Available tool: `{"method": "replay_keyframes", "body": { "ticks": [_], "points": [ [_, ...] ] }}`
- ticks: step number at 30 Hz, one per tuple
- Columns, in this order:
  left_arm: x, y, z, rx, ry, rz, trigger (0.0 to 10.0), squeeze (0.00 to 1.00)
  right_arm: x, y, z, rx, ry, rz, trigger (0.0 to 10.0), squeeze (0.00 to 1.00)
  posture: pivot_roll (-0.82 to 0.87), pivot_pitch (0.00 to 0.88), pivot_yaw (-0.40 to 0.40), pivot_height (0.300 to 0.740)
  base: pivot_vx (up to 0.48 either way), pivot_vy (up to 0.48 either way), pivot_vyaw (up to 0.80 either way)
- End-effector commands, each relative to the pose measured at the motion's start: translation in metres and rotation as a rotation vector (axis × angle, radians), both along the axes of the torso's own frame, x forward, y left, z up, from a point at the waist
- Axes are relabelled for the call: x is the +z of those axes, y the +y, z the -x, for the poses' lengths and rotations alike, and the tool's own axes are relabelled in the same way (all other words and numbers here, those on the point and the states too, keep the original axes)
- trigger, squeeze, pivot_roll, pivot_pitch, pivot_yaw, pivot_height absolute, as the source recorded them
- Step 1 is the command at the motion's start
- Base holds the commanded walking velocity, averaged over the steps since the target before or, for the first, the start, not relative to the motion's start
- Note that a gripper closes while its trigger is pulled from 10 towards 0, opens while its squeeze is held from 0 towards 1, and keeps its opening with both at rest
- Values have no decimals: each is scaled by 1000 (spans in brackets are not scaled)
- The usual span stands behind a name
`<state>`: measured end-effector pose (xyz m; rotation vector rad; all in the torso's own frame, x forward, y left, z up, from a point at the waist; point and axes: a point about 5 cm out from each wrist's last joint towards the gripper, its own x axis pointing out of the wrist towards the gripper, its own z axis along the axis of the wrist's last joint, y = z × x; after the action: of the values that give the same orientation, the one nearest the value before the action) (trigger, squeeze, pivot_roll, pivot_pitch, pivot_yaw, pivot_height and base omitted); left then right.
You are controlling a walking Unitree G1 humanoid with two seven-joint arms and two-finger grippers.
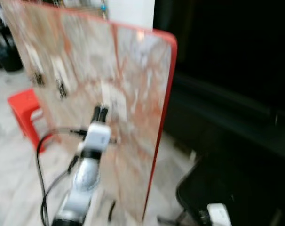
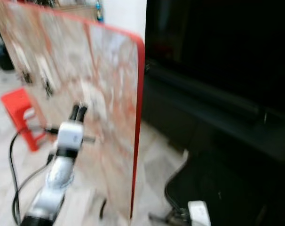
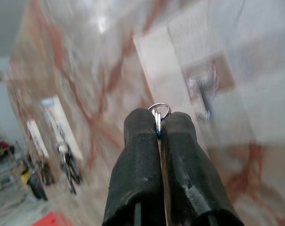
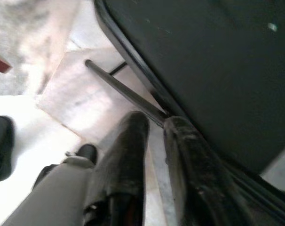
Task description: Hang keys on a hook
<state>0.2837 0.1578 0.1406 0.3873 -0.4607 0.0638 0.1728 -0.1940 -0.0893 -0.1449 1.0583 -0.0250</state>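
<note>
Black fingers of the left gripper (image 3: 159, 136) sit closest in its wrist view, pressed together on the keys (image 3: 158, 113), of which a silver ring and a sliver of blade show above the tips. In the head views that arm reaches forward toward the board (image 1: 133, 84), a tall marbled panel with a red edge standing upright on the floor. The gripper is close before the board's face, though blur hides whether it touches. On the board are several pale strips, and the nearest hook (image 3: 206, 96) sits on one of them, up and to the side of the ring in the wrist view, near but apart. More hooks (image 1: 61, 87) with dark things hanging show farther left. A red stool (image 1: 25, 110) stands behind the board's left side.

The right gripper (image 4: 154, 141) hangs low beside a dark chair (image 4: 217, 61), fingers slightly parted and holding nothing.

The keys look light, hard and stiff, and smooth metal may slip or swivel between the pads. The present pinch just below the ring seems sound, since it leaves the ring free to drop over the hook. The ring is thin, so lining it up will likely need care.
</note>
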Motion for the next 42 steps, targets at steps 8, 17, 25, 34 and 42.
{"method": "replay_keyframes", "body": {
  "ticks": [8, 17, 25, 34, 42],
  "points": [
    [3, -5, 16, -48, -18, 16, 10000, 0, -2, -11, 8, 2, 17, 32, 10000, 0, -8, 0, -52, 740, 0, 0, 0],
    [3, 0, 18, -31, -7, 15, 10000, 0, -1, -11, 8, 10, 13, 34, 10000, 0, -5, 0, -52, 740, 0, 0, 0],
    [5, -1, 9, -25, -4, 26, 10000, 0, -1, -11, 7, 14, 12, 38, 10000, 0, -5, 0, -54, 740, 0, 0, 0],
    [4, -2, -1, -23, 11, 64, 10000, 0, -1, -12, 7, 18, 13, 42, 10000, 0, -10, 0, -58, 740, 0, 0, 0],
    [4, -6, -3, -57, 6, 69, 10000, 0, -1, -12, 7, 19, 14, 46, 10000, 0, -10, 0, -59, 740, 0, 0, 0]
  ]
}}
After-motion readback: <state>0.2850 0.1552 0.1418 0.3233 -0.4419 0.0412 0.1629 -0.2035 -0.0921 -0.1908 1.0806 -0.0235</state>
